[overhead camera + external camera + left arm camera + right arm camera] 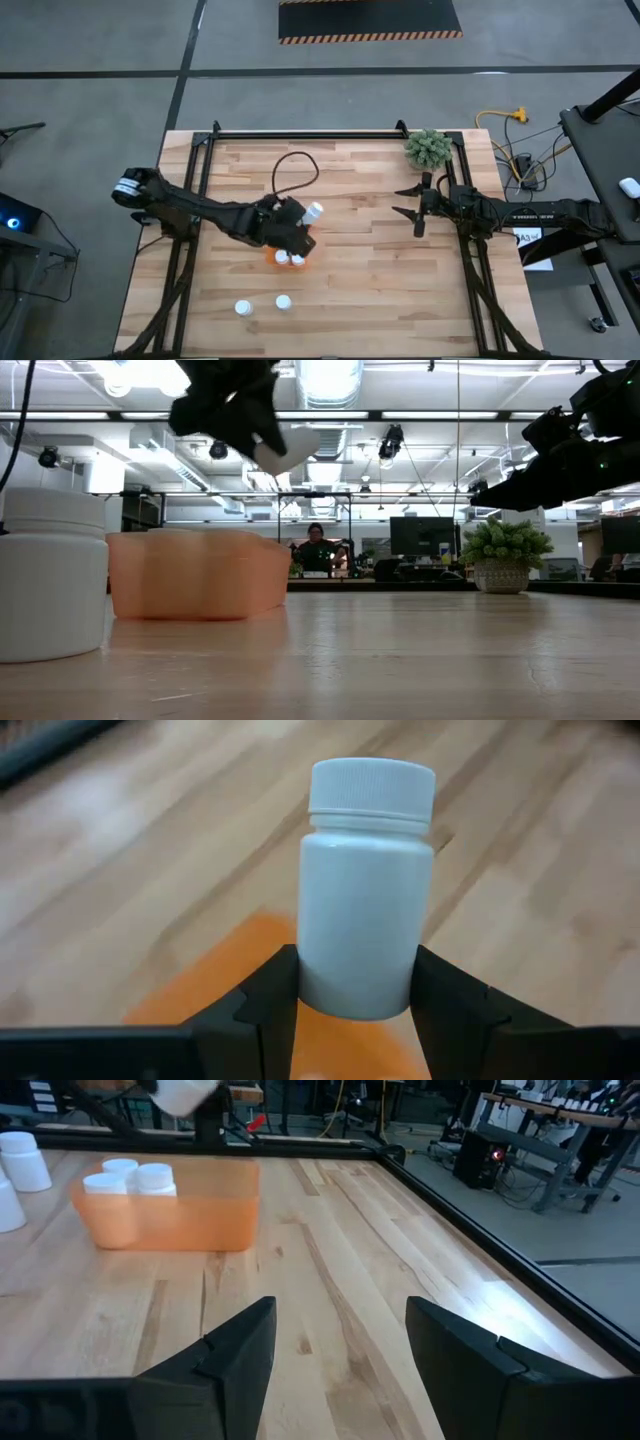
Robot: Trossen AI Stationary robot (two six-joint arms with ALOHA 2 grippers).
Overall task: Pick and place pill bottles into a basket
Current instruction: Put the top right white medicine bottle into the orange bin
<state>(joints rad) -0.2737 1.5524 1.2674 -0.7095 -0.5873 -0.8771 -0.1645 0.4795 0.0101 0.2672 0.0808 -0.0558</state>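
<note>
My left gripper (296, 222) hangs over the orange basket (276, 255), shut on a white pill bottle (368, 890) whose ribbed cap (314, 211) points away from the fingers. In the basket stand three pill bottles (283, 257) (298, 260) on their bases. Two more pill bottles (243, 307) (283, 301) stand on the table toward its near edge. My right gripper (400, 201) waits open at the table's right side, nothing between its fingers. My left gripper pinches the bottle's lower body (355, 985), at the end away from the cap, between its two fingers (275, 995). The fingers slant down from the table's left. The bottle is lifted clear above the basket, tilted, with its cap toward the far right.
A green fuzzy plant (428, 148) in a pot sits at the table's far right corner. A black cable (295, 165) loops over the wood behind the left arm. Bare wood lies between the basket and my right gripper.
</note>
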